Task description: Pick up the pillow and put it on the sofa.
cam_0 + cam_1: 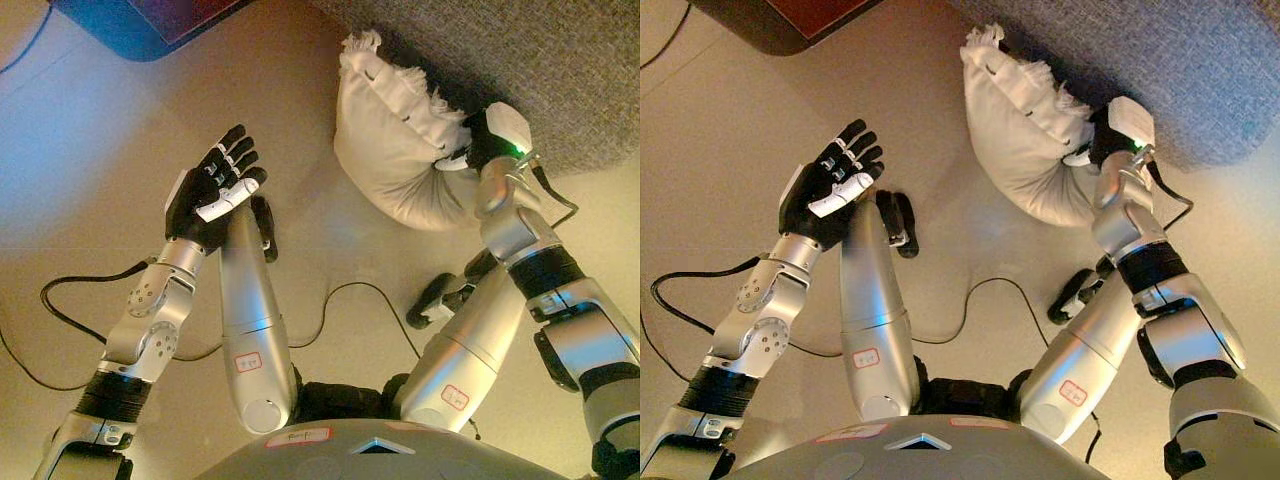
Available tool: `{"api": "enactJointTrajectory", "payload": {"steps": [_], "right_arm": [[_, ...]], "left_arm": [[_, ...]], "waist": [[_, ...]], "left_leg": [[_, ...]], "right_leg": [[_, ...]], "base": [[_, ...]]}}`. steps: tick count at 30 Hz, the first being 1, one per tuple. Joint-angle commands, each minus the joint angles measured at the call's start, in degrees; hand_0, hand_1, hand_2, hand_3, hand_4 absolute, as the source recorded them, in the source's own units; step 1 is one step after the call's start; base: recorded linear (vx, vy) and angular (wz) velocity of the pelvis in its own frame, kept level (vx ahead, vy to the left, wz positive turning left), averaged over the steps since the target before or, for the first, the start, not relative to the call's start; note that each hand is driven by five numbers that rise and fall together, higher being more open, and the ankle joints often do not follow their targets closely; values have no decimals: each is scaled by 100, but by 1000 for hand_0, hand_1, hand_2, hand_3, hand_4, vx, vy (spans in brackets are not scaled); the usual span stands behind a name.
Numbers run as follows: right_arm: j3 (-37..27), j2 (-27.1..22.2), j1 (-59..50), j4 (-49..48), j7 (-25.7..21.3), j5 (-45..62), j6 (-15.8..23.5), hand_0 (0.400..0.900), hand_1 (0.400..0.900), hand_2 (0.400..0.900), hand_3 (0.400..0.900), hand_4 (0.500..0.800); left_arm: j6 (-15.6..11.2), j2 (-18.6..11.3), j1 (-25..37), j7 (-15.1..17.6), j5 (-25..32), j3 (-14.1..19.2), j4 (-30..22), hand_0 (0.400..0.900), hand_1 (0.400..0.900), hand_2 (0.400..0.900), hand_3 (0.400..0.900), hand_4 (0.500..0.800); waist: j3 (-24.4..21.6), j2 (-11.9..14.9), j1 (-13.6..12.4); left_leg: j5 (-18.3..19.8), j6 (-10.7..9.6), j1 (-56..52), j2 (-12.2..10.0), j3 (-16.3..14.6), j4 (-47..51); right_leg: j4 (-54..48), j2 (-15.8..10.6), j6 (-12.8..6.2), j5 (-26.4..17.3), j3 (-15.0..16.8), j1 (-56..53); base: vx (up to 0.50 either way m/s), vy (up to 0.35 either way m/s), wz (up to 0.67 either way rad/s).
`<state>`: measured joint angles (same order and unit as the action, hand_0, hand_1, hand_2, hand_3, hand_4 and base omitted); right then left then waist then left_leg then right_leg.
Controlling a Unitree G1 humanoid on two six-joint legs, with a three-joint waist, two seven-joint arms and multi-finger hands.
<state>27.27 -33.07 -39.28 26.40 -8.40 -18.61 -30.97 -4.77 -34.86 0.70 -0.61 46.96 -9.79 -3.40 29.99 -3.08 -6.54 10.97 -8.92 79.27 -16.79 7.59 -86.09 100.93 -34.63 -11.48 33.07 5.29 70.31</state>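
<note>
Left hand [215, 190] raised over bare floor [90, 150] toward left side, palm up, fingers straight and spread, holding nothing. Right hand [1105, 135] farther out on right, pressed into lower right corner of pillow [1015, 125], cloth bunched tight there; fingers largely buried in fabric, grip cannot be told for sure. Pillow cream, fringed along upper edge, tilted up off floor, leaning against front edge of grey sofa [1180, 60]. Beyond, at far left corner of floor, dark low object [790, 20] with reddish top, cut by view edge
</note>
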Motion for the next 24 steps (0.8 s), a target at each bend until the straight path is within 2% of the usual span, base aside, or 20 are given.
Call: {"api": "enactJointTrajectory", "payload": {"steps": [1, 5, 9, 14, 16, 17, 19, 20, 22, 24], "right_arm": [[-374, -59, -185, -133, -421, -201, 214, 400, 400, 400, 400, 500], [-505, -42, -69, -444, -458, -427, 402, 400, 400, 400, 400, 500], [-592, -97, -4, -759, -580, -611, 695, 400, 400, 400, 400, 500], [-718, -288, -116, -1303, -783, -815, 1137, 400, 400, 400, 400, 500], [-718, -288, -116, -1303, -783, -815, 1137, 400, 400, 400, 400, 500], [-839, -513, -163, -1774, -857, -729, 1281, 400, 400, 400, 400, 500], [-912, -630, -80, -2018, -914, -595, 1347, 400, 400, 400, 400, 500], [-1058, -778, 53, -2298, -930, -536, 1430, 400, 400, 400, 400, 500], [-1238, -902, 291, -2561, -1049, -462, 1571, 400, 400, 400, 400, 500], [-1517, -981, 706, -2974, -1128, -399, 1718, 400, 400, 400, 400, 500]], "left_arm": [[-169, 182, -13, 17, -69, -207, -523, 900, 900, 900, 900, 800], [-93, 219, -19, 98, 135, -162, -488, 900, 900, 900, 900, 800], [16, 323, -5, 277, 586, -77, -396, 900, 900, 900, 900, 800], [-97, 468, 155, 519, 804, 33, -242, 900, 900, 900, 900, 800], [-97, 468, 155, 519, 804, 33, -242, 900, 900, 900, 900, 800], [-107, 535, 331, 734, 689, 50, -181, 900, 900, 900, 900, 800], [-96, 546, 378, 800, 571, 59, -167, 900, 900, 900, 900, 800], [-40, 541, 378, 798, 493, 119, -211, 900, 900, 900, 900, 800], [26, 529, 334, 719, 342, 174, -248, 900, 900, 900, 900, 800], [160, 506, 249, 648, 255, 227, -295, 900, 900, 900, 900, 800]], "waist": [[-20, -254, -225], [-20, -211, -190], [-20, -149, -142], [-20, -41, -51], [-20, -41, -51], [-20, 49, -7], [-20, 108, 4], [-20, 154, 4], [-20, 214, -17], [-211, 325, -44]], "left_leg": [[1458, -56, -385, -378, 421, -885], [1373, -32, -611, -398, 279, -542], [1204, 15, -995, -428, 9, 77], [828, 112, -1798, -445, -461, 1346], [828, 112, -1798, -445, -461, 1346], [223, 235, -2532, -344, -736, 2767], [-16, 252, -3013, -303, -850, 3405], [-218, 274, -3523, -256, -950, 4079], [-399, 301, -4051, -138, -1021, 4657], [-597, 322, -4685, 43, -1148, 5401]], "right_leg": [[-423, 107, 406, -1118, 26, 667], [-835, 108, 373, -1240, -121, 425], [-1636, 122, 348, -1516, -359, 14], [-3053, 334, 272, -2102, -776, -714], [-3053, 334, 272, -2102, -776, -714], [-4255, 523, 277, -2710, -1026, -1341], [-4834, 599, 241, -2913, -1196, -1833], [-5445, 618, 206, -3065, -1335, -2352], [-6042, 590, 148, -3222, -1560, -2936], [-6868, 562, 89, -3450, -1924, -3681]], "base": [[6, 12, -7], [-6, 15, -7], [-51, 21, -10], [-94, 59, -19], [-88, 52, -13], [-146, 84, -23], [-69, 50, -19], [28, 9, -11], [56, 7, -7], [110, 1, -6]]}}
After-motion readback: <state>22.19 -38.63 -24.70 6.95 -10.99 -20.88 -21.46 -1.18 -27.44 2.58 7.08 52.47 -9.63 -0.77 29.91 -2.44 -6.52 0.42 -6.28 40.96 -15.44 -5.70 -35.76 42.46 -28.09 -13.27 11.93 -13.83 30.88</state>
